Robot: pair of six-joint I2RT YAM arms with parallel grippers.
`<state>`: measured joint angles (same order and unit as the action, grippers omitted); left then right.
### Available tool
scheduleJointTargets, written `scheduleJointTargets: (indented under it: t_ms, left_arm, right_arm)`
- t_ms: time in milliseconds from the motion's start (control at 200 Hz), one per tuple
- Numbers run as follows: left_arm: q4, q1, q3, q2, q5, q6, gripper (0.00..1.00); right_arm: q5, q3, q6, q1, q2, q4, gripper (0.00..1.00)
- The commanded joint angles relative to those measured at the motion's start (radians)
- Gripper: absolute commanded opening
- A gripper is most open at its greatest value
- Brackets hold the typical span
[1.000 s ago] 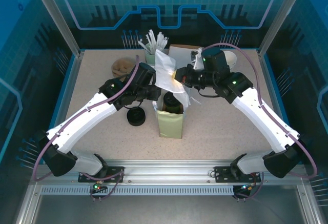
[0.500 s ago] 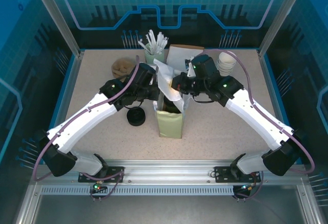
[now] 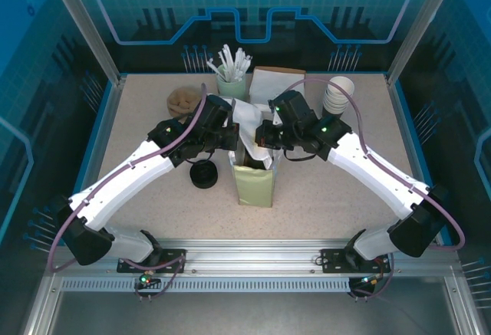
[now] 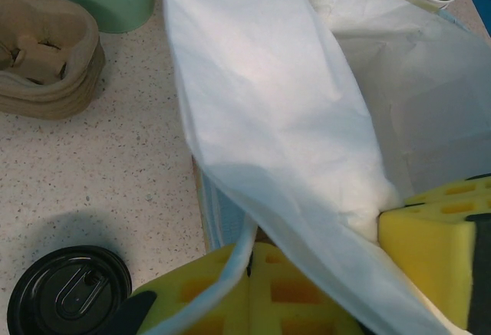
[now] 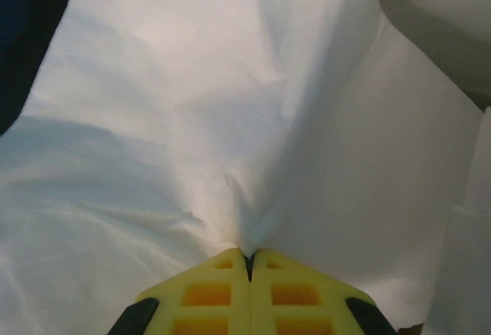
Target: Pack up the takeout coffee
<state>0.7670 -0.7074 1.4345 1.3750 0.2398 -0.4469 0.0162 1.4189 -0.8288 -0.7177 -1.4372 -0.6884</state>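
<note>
A light green paper bag (image 3: 254, 187) stands upright mid-table with its mouth open. My left gripper (image 3: 235, 139) is shut on the bag's near-left rim; in the left wrist view the thin pale rim (image 4: 230, 274) runs between the yellow pads (image 4: 291, 293). My right gripper (image 3: 263, 133) is shut on a white paper napkin (image 3: 247, 114) that hangs over the bag's mouth. The napkin (image 5: 230, 120) bunches into the closed pads (image 5: 207, 297), and it drapes across the left wrist view as well (image 4: 268, 105). Something dark (image 3: 258, 159) sits inside the bag.
A black cup lid (image 3: 203, 175) lies left of the bag. Behind are a brown cup carrier (image 3: 182, 100), a green cup of white sticks (image 3: 232, 80), a flat brown-and-white stack (image 3: 276, 83) and stacked white cups (image 3: 338, 93). Open table lies in front.
The right gripper has moved down with the napkin, bringing it from above the bag to its mouth. The left gripper has stayed on the rim.
</note>
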Motion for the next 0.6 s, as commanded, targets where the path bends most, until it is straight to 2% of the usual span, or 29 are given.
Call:
scheduleJointTargets:
  t_ms: [0,315,595]
  left_arm:
    - [0.002,0.007,-0.022,-0.025,0.006,-0.020,0.00]
    - [0.005,0.008,-0.030,-0.030,0.009,-0.025,0.00]
    - [0.003,0.009,-0.034,-0.030,0.009,-0.023,0.00]
  right_arm:
    - [-0.090,-0.008,0.037,-0.029,-0.007,-0.060,0.00]
    - [-0.218,0.002,0.075,-0.059,-0.044,-0.137,0.00]
    - [-0.246,0.016,0.089,-0.062,-0.080,-0.193,0.00]
